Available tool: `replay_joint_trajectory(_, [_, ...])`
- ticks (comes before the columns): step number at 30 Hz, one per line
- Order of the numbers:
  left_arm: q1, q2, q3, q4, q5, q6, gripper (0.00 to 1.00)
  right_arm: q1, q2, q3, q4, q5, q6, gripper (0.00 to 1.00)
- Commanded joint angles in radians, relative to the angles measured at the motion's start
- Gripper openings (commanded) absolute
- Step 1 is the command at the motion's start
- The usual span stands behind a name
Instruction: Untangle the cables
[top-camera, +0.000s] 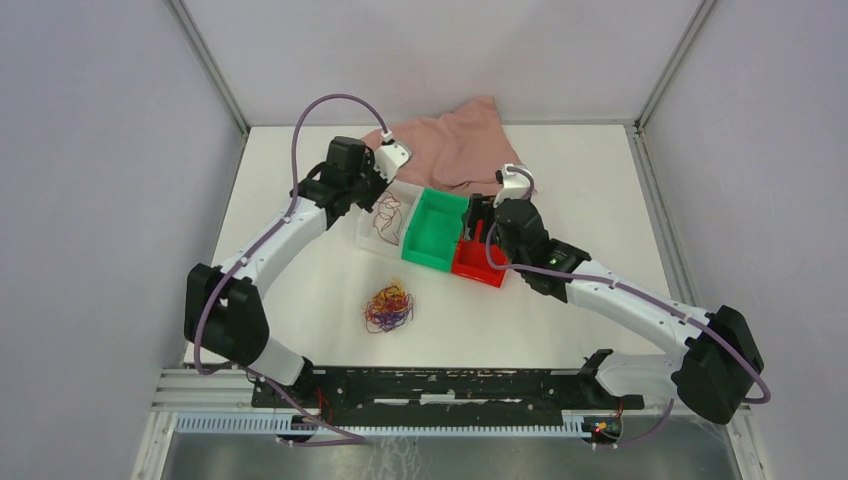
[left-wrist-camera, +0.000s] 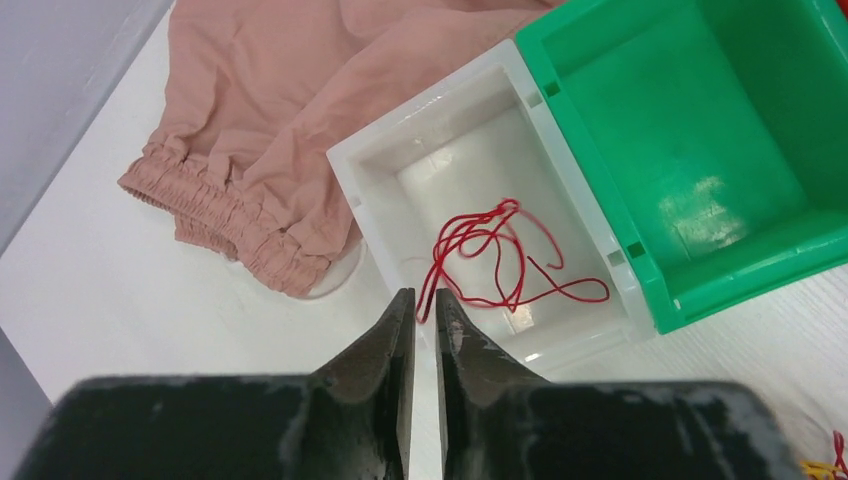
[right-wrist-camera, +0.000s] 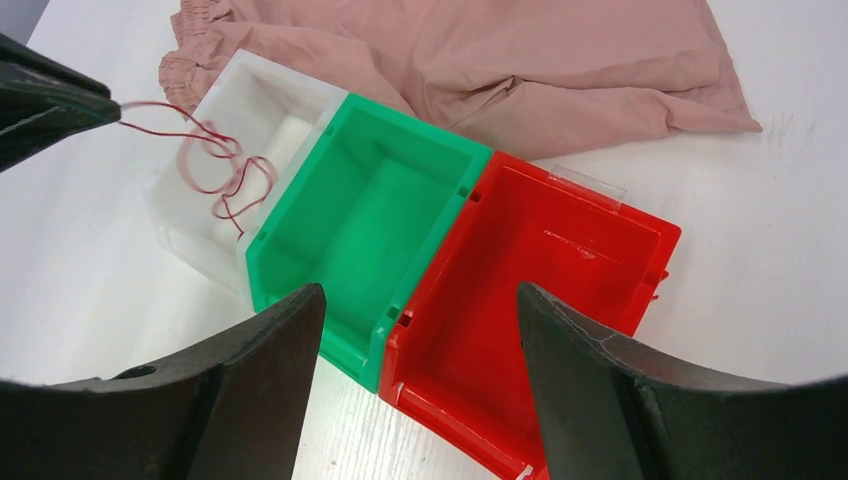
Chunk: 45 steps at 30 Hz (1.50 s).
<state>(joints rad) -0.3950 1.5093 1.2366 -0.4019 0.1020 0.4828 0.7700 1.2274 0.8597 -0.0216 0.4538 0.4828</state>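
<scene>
- The cables (top-camera: 388, 306), a clump of thin, curly red, orange-yellow and dark purple strands, lie on the white table (top-camera: 320, 290), well apart from the bins.
- We see one thin red strand (left-wrist-camera: 490, 255) looped inside the white plastic bin (left-wrist-camera: 435, 122). Its end rises to the left gripper (left-wrist-camera: 420, 300), whose nearly closed jaws pinch it.
- The green plastic bin (right-wrist-camera: 370, 220) and the red plastic bin (right-wrist-camera: 560, 270) adjoin it in a row, their floors bare.
- The right gripper (right-wrist-camera: 418, 295) hangs over them, jaws spread.
</scene>
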Motion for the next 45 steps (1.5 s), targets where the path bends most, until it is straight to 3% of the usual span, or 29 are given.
replay_joint_trajectory(1, [-0.006, 0.038, 0.002, 0.097, -0.029, 0.005, 0.28, -0.004, -0.008, 0.010, 0.017, -0.014, 0.016, 0.76])
replay_joint_trajectory(3, [-0.008, 0.062, 0.021, 0.090, -0.020, 0.031, 0.41, -0.003, -0.006, 0.018, 0.008, -0.019, 0.016, 0.77])
replay_joint_trajectory(9, [0.003, 0.127, 0.184, -0.082, -0.025, 0.046, 0.65, -0.003, 0.008, 0.044, -0.018, -0.077, 0.003, 0.77])
replay_joint_trajectory(13, [0.061, 0.075, 0.235, -0.228, 0.137, 0.067, 0.84, 0.002, 0.024, 0.036, 0.003, -0.155, 0.001, 0.78])
replay_joint_trajectory(16, [0.074, -0.011, 0.178, -0.395, 0.280, 0.179, 0.90, 0.025, 0.035, 0.036, 0.011, -0.179, -0.007, 0.77])
replay_joint_trajectory(19, [0.070, -0.130, 0.023, -0.507, 0.399, 0.281, 0.91, 0.049, 0.044, 0.032, 0.028, -0.209, -0.021, 0.77])
replay_joint_trajectory(25, [-0.011, -0.280, -0.205, -0.557, 0.505, 0.272, 0.85, 0.071, 0.055, 0.007, 0.081, -0.292, -0.025, 0.73])
replay_joint_trajectory(35, [-0.060, -0.195, -0.253, -0.445, 0.505, 0.200, 0.55, 0.070, -0.016, -0.051, 0.074, -0.282, -0.025, 0.66])
replay_joint_trajectory(45, [-0.064, -0.136, -0.275, -0.330, 0.563, 0.149, 0.35, 0.071, -0.055, -0.088, 0.059, -0.255, -0.019, 0.61])
